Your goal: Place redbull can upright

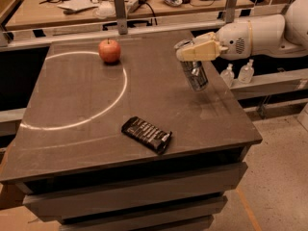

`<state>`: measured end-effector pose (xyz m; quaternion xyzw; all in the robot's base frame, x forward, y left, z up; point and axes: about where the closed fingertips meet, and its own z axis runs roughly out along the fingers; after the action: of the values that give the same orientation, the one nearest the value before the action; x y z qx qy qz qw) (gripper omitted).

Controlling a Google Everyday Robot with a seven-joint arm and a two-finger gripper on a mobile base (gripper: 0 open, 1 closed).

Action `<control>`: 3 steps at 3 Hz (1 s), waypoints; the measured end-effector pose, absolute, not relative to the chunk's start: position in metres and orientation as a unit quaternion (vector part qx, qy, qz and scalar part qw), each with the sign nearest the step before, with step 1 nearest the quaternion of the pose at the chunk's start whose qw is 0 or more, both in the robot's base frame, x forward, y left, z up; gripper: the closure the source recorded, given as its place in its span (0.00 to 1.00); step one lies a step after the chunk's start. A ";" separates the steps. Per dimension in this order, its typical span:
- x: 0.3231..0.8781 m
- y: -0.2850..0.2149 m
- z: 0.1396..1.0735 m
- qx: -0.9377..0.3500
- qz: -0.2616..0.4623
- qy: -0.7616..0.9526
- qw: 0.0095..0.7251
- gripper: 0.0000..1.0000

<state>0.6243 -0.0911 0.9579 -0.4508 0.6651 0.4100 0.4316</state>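
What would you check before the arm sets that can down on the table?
1. Grip: the gripper, above the table's right side, is closed on the top end of the redbull can: ok.
2. Can upright: it hangs tilted: not ok.
3. Can's base touching the table: cannot tell.
4. Can over the tabletop, not past its right edge: ok.
5. Apple and black snack wrapper well apart from the can: ok.
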 end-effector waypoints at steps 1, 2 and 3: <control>0.624 -0.087 0.957 -0.443 0.415 0.664 0.437 1.00; 0.626 -0.079 0.956 -0.418 0.434 0.652 0.460 1.00; 0.632 -0.063 0.959 -0.400 0.455 0.626 0.492 1.00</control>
<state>0.6322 -0.0631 0.9586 -0.4001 0.6255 0.4546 0.4919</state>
